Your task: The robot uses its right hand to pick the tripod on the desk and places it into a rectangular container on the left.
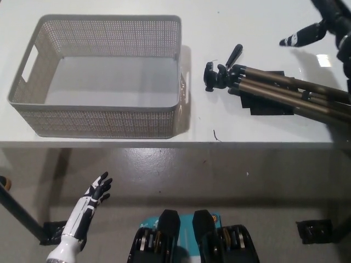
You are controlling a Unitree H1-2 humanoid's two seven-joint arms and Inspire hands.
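- Tripod [277, 90]: lying folded on white desk [241, 126], right of empty rectangular container [104, 76]
- Right hand [323, 27]: above tripod, fingers spread, holding nothing
- Left hand [90, 200]: in front of desk edge, fingers apart, empty

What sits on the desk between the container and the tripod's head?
Nothing: in the head view, only bare white desk separates the container from the tripod.

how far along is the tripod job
Nothing is finished: the tripod lies on the desk, and the container holds nothing. In progress: the right hand is above the tripod's legs, open. Grasping and placing remain. The left hand stays in front of the desk.
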